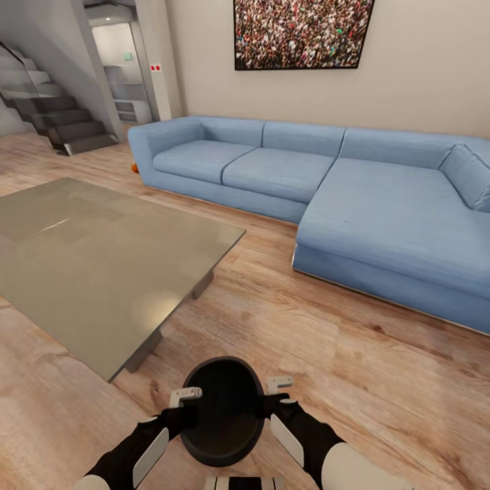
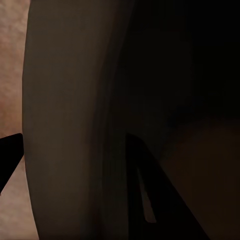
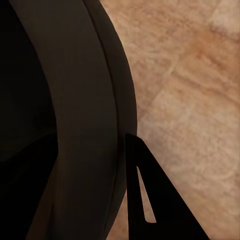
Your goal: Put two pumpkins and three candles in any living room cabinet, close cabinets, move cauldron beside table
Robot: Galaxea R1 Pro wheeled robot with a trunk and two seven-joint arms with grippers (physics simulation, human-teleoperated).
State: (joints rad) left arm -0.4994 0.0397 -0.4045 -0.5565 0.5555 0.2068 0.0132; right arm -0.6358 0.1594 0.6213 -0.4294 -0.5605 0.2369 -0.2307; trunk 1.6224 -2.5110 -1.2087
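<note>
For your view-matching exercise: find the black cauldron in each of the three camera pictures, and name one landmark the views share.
Head view: the cauldron sits low in the middle, mouth up, between both arms.
Left wrist view: its dark wall spans most of the picture, very close.
Right wrist view: its curved black rim covers one side.
Shared landmark: the wood floor, beside the cauldron in both wrist views.

No legible text, label, brand or number anywhere.
</note>
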